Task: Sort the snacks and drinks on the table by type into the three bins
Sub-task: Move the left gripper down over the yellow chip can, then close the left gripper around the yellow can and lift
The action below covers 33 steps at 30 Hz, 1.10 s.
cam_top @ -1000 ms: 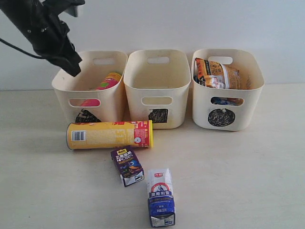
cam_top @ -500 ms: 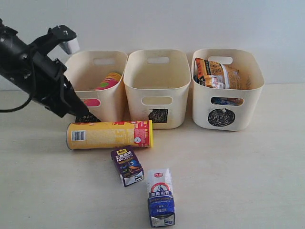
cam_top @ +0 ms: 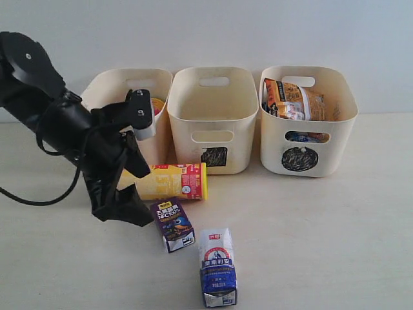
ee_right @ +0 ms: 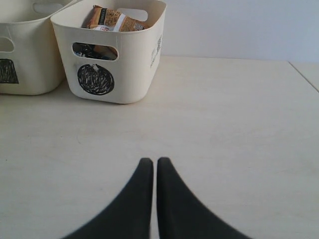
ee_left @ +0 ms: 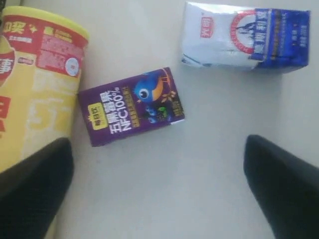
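Note:
The yellow chip tube lies on its side in front of the bins, its left end hidden by my left arm. My left gripper hangs open low over the table, empty, beside the dark purple carton. In the left wrist view the gripper spans bare table, one finger in front of the tube, with the purple carton and white-blue carton beyond. The white-blue carton lies nearest the front. My right gripper is shut, empty, over bare table.
Three cream bins stand in a row at the back: triangle bin, partly behind my arm, square bin, circle bin. The orange-tan bag and a blue bag sit in the circle bin.
My left arm has swung down from above the triangle bin to low over the table, now covering the yellow tube's left end. The snacks and cartons have not moved.

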Available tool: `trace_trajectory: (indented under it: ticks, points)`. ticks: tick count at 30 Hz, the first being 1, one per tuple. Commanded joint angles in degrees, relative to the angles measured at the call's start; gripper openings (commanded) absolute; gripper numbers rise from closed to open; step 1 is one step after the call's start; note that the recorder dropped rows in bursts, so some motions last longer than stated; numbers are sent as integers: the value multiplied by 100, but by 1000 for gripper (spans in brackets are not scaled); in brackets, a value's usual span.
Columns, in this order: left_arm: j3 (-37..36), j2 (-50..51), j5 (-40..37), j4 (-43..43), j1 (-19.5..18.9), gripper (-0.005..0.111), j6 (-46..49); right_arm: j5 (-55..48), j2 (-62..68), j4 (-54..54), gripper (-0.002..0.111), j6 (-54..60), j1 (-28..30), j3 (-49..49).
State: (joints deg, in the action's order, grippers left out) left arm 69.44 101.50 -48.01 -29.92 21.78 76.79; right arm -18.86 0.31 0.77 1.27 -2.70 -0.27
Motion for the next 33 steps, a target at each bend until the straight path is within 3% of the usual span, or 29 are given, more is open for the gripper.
trace_trajectory:
  ticks: [1,3,6,13,29,33]
  points:
    - [-110,199,1333,119,71,87,-71,19,-31,-20,0,-1,42,27]
    - [-204,268,1954,246,146,80,-53,19,-31,-20,0,-1,42,27]
    - [-328,360,2491,649,275,79,25,19,-31,-20,0,-1,42,27]
    - [-406,630,3102,1152,412,79,14,19,-31,-20,0,-1,42,27]
    - [-416,944,3296,2658,412,74,14,19,-31,-20,0,-1,42,27]
    - [-416,1076,3499,2658,412,74,14,19,-31,-20,0,-1,42,27]
